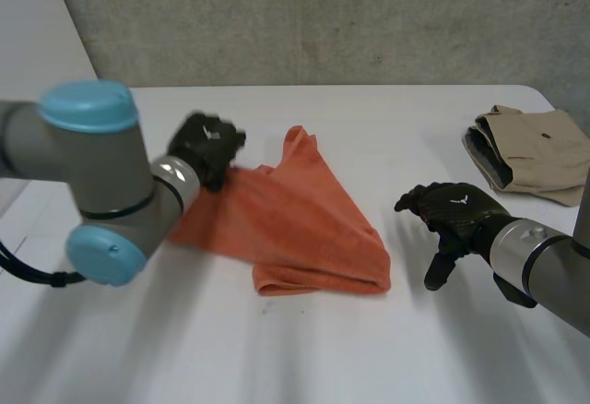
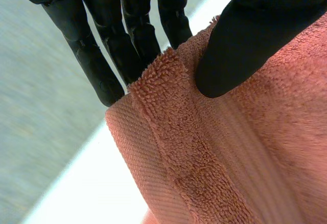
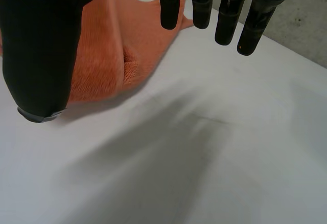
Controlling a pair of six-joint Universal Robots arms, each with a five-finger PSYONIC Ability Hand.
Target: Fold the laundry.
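**Pinching the orange towel (image 1: pixel 304 229) with my left hand (image 1: pixel 207 146)**

My left thumb (image 2: pixel 245 55) clamps the towel's hemmed edge against my fingers (image 2: pixel 133 40), at the cloth's left side. The towel lies rumpled and partly folded mid-table. My right hand (image 1: pixel 452 212) hovers just beside it, fingers spread and relaxed, holding nothing. A folded beige garment (image 1: pixel 539 150) sits at the right edge of the white table (image 1: pixel 369 358).

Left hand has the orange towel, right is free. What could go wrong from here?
1. The left hand pinches only the hemmed edge of the orange towel between thumb and fingers; a pull could slip it free.
2. The right hand is open beside the towel, holding nothing, so a one-sided lift may drag the bunched towel across the table rather than spread it.
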